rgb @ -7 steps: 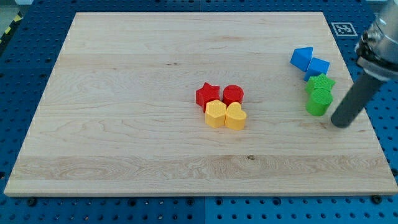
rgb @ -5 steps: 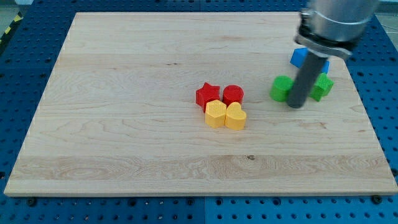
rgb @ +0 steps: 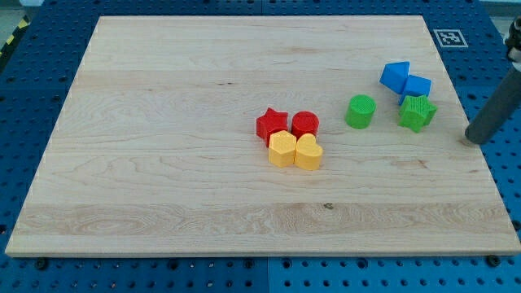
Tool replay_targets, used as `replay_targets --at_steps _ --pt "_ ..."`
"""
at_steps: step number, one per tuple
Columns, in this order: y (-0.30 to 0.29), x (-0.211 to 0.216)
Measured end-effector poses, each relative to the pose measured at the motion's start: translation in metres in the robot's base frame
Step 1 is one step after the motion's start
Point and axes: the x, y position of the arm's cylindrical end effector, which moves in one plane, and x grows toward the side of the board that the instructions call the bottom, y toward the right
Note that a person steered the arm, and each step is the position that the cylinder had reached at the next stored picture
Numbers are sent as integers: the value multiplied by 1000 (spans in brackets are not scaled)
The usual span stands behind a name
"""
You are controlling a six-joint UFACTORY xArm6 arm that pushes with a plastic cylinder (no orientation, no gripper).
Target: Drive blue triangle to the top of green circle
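The blue triangle lies at the board's upper right, touching a blue cube just below and right of it. The green circle stands apart, lower and to the left of the triangle. A green star sits right of the circle, under the blue cube. My tip is at the board's right edge, right of and a little below the green star, touching no block.
A red star, a red circle, a yellow hexagon and a yellow heart cluster at the board's middle. The wooden board lies on a blue pegboard. A marker tag is at the upper right.
My tip swept left and pushed the green circle away from the green star, then swung back to the right edge. The green star shifted slightly.
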Motion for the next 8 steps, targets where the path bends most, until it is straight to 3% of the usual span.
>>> replay_targets --at_steps 3,5,8 --pt "-87 -22" --pt "-14 5" --pt "20 -4"
